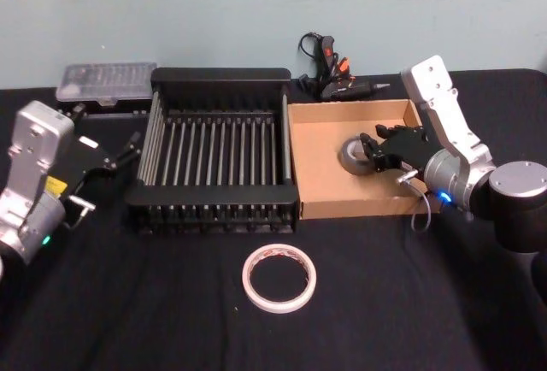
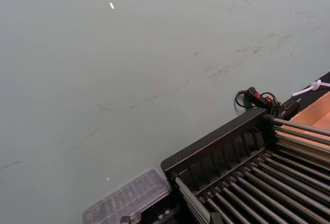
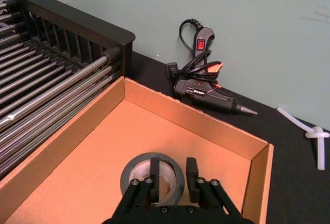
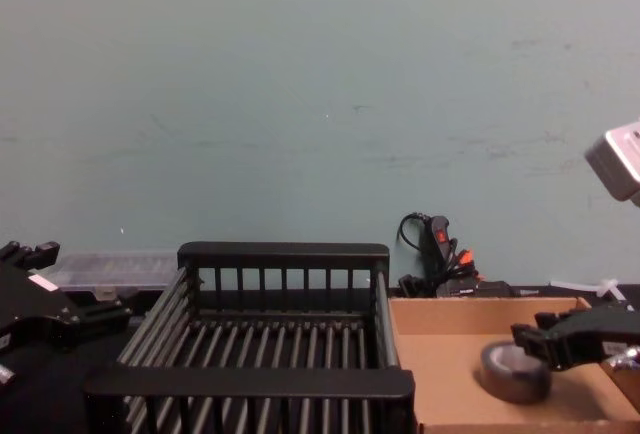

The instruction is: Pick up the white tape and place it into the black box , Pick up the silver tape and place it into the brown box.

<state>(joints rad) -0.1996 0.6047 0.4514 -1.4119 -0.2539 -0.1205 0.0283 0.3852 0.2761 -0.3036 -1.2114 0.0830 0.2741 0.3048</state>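
the brown box (image 1: 320, 144) serves here as the landmark. the silver tape (image 1: 354, 155) is tilted, just dropping from the right gripper onto the floor of this box, in its right half, and the box holds nothing else that can be seen. the right gripper (image 1: 373, 152) reaches into the box from the right side. in the right wrist view its two fingers (image 3: 151, 181) stand on either side of the near wall of the roll, one over the pale core and one outside the ring, with some space still showing, so the jaws are released and they do not squeeze the tape.

the black box (image 1: 214, 209) stands directly to the left of the brown box, their walls touching or almost touching. the white tape (image 1: 279, 278) lies flat on the black table (image 1: 128, 320), in front of the brown box and a little to its left, near the front right corner of the black crate.

behind the brown box, against the wall, a black glue gun (image 1: 338, 87) rests with its coiled cable. a clear plastic case (image 1: 107, 83) sits far to the left of the brown box, beyond the crate.

the left gripper (image 1: 128, 150) hangs to the left of the crate, well apart from the brown box, with its fingers spread apart and holding nothing.
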